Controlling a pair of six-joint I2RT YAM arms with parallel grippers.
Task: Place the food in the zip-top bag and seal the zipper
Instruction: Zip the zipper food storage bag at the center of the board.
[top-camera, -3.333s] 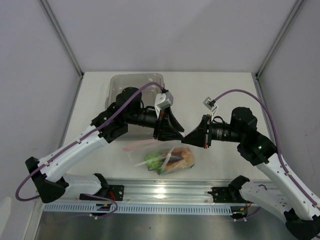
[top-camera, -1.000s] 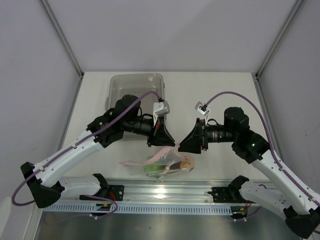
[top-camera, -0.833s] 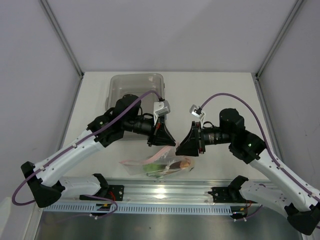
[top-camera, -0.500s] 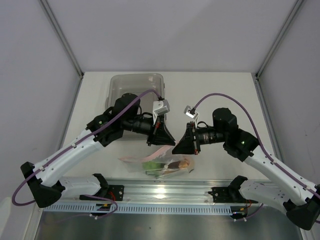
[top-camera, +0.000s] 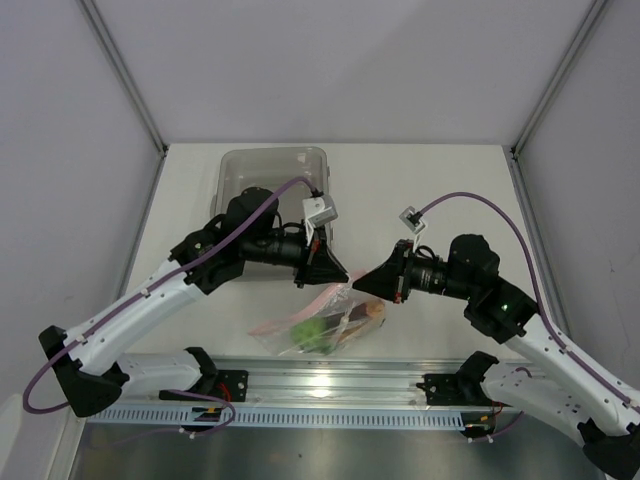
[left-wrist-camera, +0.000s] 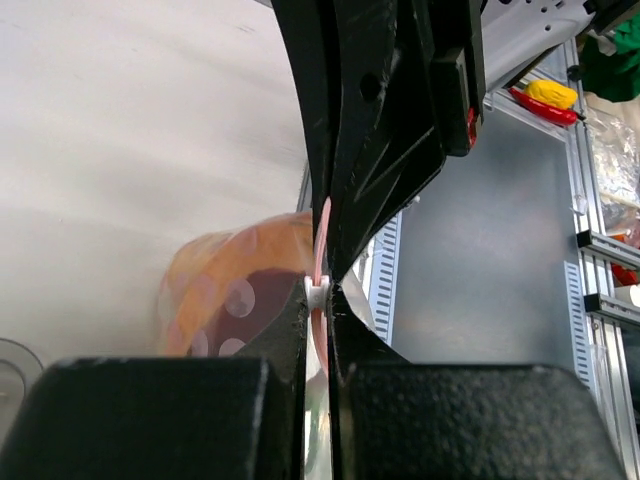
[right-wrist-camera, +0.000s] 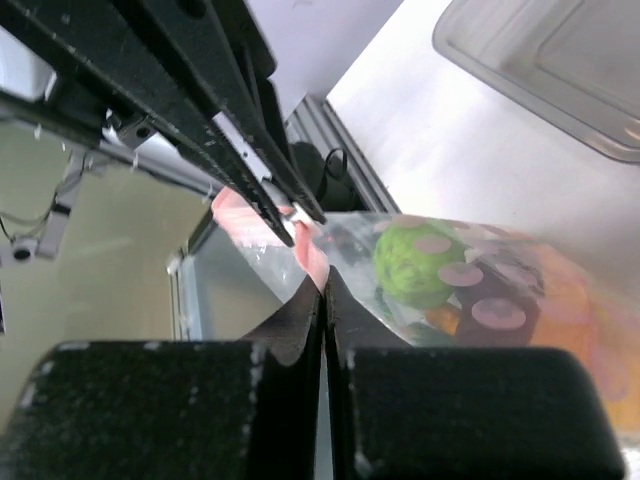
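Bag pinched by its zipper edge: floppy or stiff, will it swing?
Likely floppy: the zip-top bag sags crinkled from its pinched edge. Probably end-heavy: the food bunches far from the grip, so it may swing. The thin zipper may slip.

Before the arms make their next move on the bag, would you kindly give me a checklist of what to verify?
1. Left gripper shut on the zipper: ok, its fingers pinch the pink strip.
2. Right gripper shut on the zipper next to the left one: ok.
3. Food inside the zip-top bag: ok, the green lime and orange pieces show through the plastic.
4. Zipper sealed along its whole length: cannot tell, the fingers hide part of it.
5. Bag apart from the clear bin: ok, it sits nearer the arm bases.
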